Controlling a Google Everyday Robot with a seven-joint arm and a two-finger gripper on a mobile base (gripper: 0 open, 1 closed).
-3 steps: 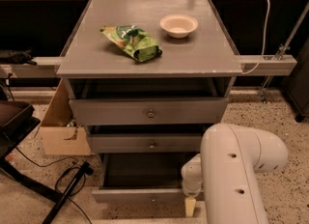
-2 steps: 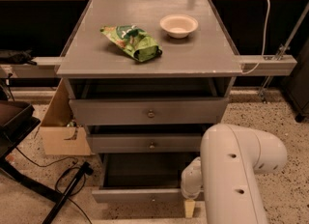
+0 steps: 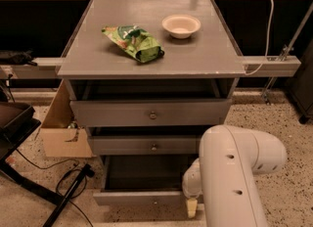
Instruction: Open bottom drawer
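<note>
Grey cabinet [image 3: 146, 59] with its bottom drawer [image 3: 132, 198] standing open, and the gripper [image 3: 192, 206] low at the drawer's right end.

Camera view: the bottom drawer, lowest of three, juts furthest forward, its dark inside showing behind the shallow front and its small knob [image 3: 155, 202] near the picture's lower edge. The middle drawer [image 3: 142, 146] and the taller top drawer [image 3: 146, 113] sit above it, each with a round knob at centre and a dark gap behind its front. The white arm [image 3: 234, 172] fills the lower right, and the gripper hangs below it, just beside the bottom drawer's front; how far it is open cannot be told, but it has hold of nothing. On the cabinet top lie a green snack bag [image 3: 133, 41] and, apart from it to the right, a pale bowl [image 3: 181, 25]. A cardboard box [image 3: 61, 135] stands against the cabinet's left side.
</note>
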